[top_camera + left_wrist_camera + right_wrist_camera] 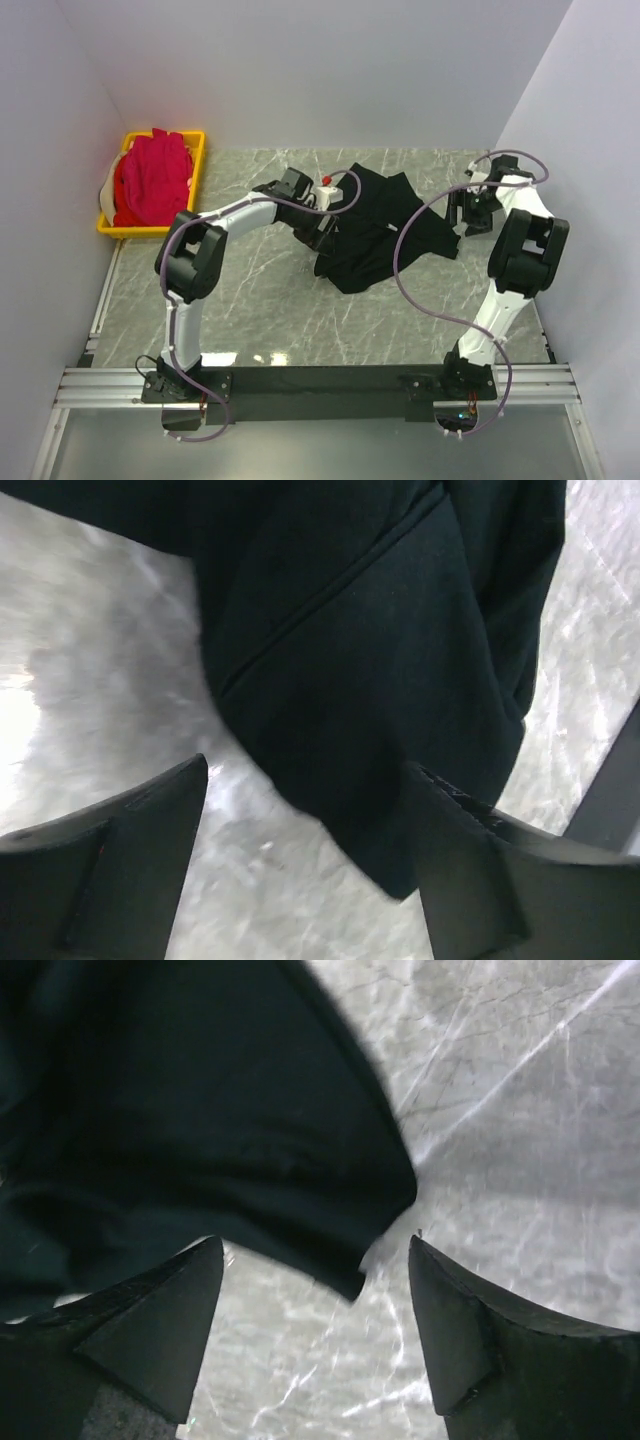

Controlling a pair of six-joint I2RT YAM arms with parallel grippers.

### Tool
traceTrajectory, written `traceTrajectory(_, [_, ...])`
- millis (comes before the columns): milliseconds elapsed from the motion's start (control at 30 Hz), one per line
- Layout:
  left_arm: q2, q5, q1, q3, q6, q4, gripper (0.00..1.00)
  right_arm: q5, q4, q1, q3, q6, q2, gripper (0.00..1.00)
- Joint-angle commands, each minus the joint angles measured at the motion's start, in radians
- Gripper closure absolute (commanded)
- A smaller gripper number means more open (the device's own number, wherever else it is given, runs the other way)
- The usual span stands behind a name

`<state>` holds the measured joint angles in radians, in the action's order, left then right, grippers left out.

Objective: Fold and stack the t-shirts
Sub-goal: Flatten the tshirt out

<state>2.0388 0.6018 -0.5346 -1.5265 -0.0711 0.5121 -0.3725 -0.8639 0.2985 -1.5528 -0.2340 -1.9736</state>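
Black t-shirt [372, 238] bunched; its sleeves perhaps tucked under, unseen.

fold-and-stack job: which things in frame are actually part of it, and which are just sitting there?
Part of the job:
- black t-shirt, crumpled mid-table
- pink t-shirts, heaped in the crate
- left gripper and right gripper, both open at the black shirt's edges

Just there:
- yellow crate, far left corner, holds the pink shirts and something whitish
- marble table
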Motion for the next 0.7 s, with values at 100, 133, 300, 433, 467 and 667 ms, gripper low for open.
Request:
traceTrajectory(100, [0.003, 0.085, 0.004, -0.018, 0.085, -0.034, 0.76, 0.082, 0.031, -0.062, -0.053, 0.024, -0.073, 0.41])
traceTrajectory(133, [-0.009, 0.076, 0.016, -0.005, 0.083, -0.032, 0.86, 0.087, 0.026, -0.071, -0.049, 0.009, -0.086, 0.54])
traceTrajectory(300, [-0.117, 0.067, 0.178, 0.061, 0.031, 0.034, 1.00, 0.113, 0.020, -0.064, 0.023, -0.037, -0.045, 1.00])
traceTrajectory(433, [-0.207, 0.035, 0.301, 0.123, -0.039, 0.089, 1.00, 0.136, 0.035, -0.038, 0.108, -0.077, 0.047, 1.00])
traceTrajectory(467, [-0.238, 0.029, 0.341, 0.152, -0.051, 0.112, 1.00, 0.138, 0.039, -0.024, 0.141, -0.086, 0.071, 1.00])
traceTrajectory(667, [-0.310, -0.094, 0.423, 0.287, -0.091, 0.186, 1.00, 0.196, 0.031, 0.002, 0.270, -0.192, 0.228, 1.00])
